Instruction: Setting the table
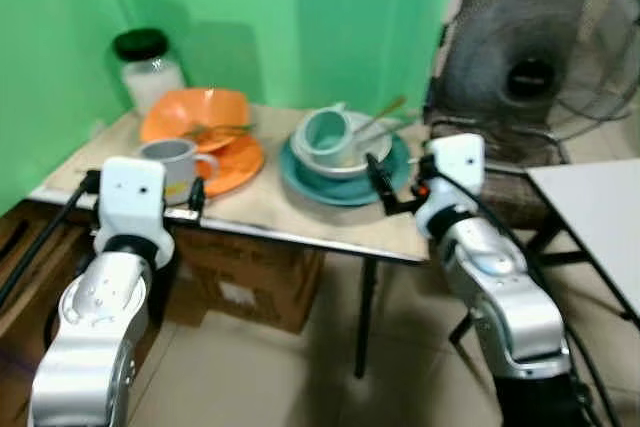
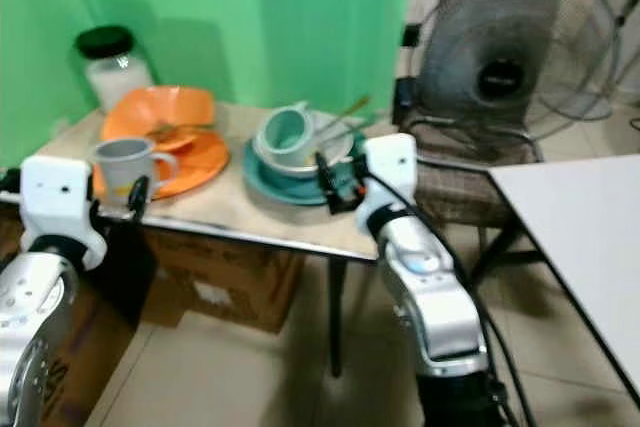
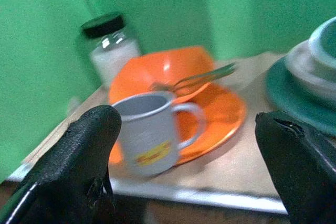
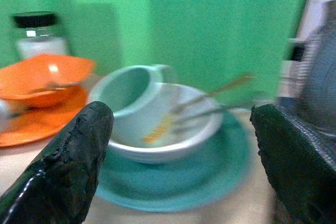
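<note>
On a small table (image 1: 300, 217), a grey mug (image 1: 172, 162) stands just in front of an orange plate (image 1: 238, 162). An orange bowl (image 1: 195, 112) with a fork (image 1: 215, 130) rests on that plate. To the right, a teal plate (image 1: 340, 185) holds a white bowl (image 1: 360, 155) with a teal mug (image 1: 325, 132) tipped in it and spoons (image 1: 382, 112). My left gripper (image 3: 189, 129) is open, level with the grey mug and just short of it. My right gripper (image 4: 181, 124) is open in front of the teal plate at the table's near edge.
A glass jar (image 1: 148, 69) with a black lid stands at the table's back left against the green wall. A large fan (image 1: 540, 57) and a wicker chair (image 1: 515, 197) stand to the right, beside a white table (image 1: 600, 207). A cardboard box (image 1: 250, 282) sits under the table.
</note>
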